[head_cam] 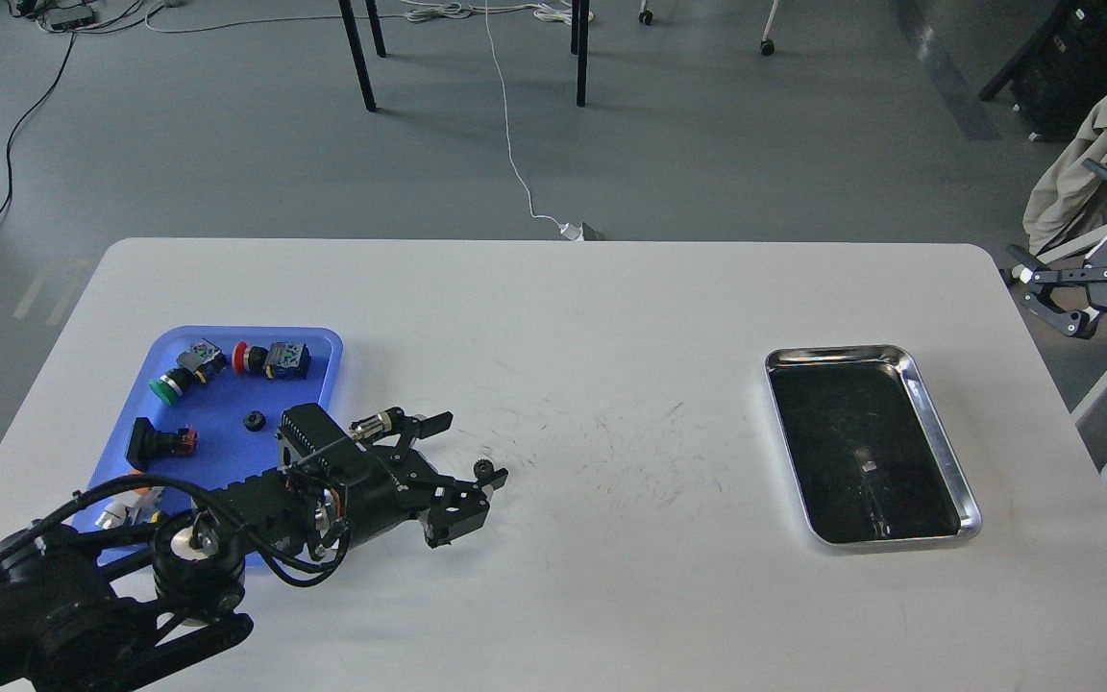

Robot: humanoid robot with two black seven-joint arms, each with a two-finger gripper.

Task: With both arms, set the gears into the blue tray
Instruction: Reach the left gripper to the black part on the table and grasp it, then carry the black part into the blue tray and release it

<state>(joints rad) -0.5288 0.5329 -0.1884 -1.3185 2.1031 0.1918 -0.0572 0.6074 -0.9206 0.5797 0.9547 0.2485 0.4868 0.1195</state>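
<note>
One small black gear [484, 470] lies on the white table, right of the blue tray [227, 389]. A second gear [253, 420] lies inside the tray among coloured push-button switches. My left gripper [462, 450] reaches in low from the lower left and is open. The table gear sits right at the tip of its nearer finger [491, 479]; I cannot tell whether they touch. The other finger [430, 421] stands apart, farther back. My right gripper [1058, 226] hangs open beyond the table's right edge, holding nothing.
A shiny metal tray [919, 384] with a dark inside lies on the right of the table. Switches with green [165, 386], red [240, 358] and other caps fill the blue tray's left and back. My left arm covers the tray's front corner.
</note>
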